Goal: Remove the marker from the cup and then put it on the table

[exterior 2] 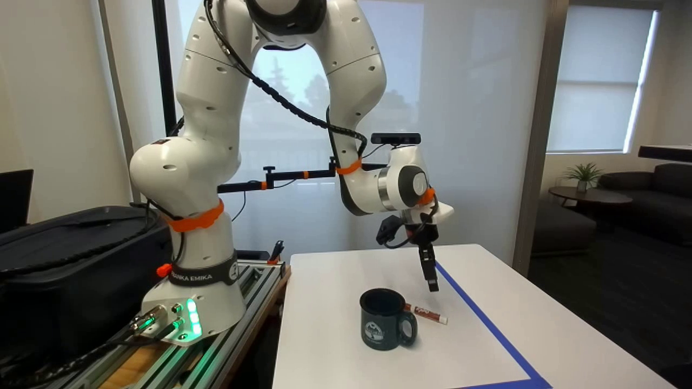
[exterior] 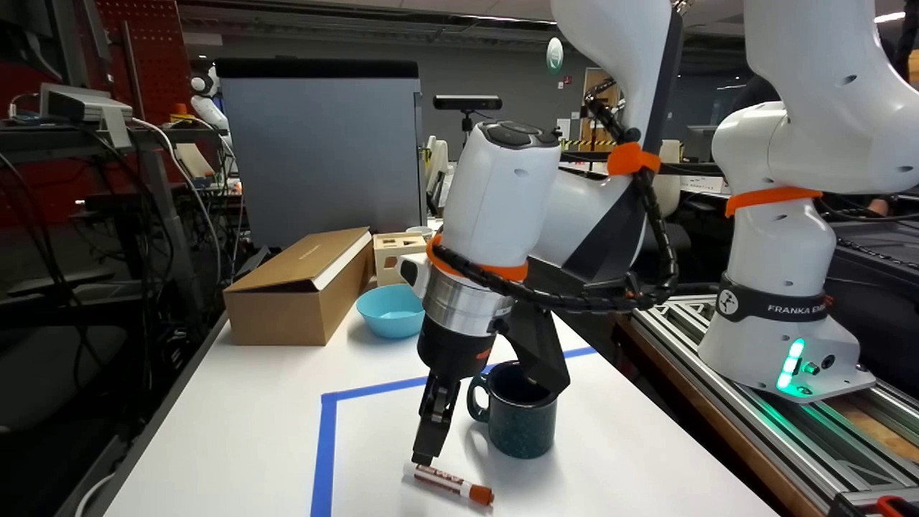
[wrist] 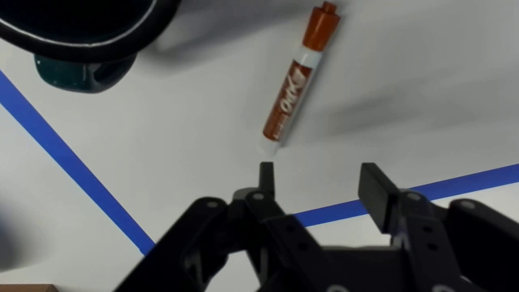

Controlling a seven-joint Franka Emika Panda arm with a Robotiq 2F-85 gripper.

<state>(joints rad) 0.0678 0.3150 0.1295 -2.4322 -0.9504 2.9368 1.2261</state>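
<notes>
The marker (wrist: 288,99) lies on the counter (exterior: 237,416) beside the cup (exterior: 523,422), white end toward the edge opposite the base (exterior 2: 221,313); likely light, stiff, smooth, quick to roll, best pinched crosswise mid-barrel. The jaws stand spread, holding nothing.

The wrist view's edges cut off the dark teal, round mug (wrist: 86,45) and the rectangular brown cardboard box (wrist: 26,288). In an exterior view, the mug hides part of the slim white-and-brown marker (exterior 2: 428,314); the mug's dark interior is unreadable.
</notes>
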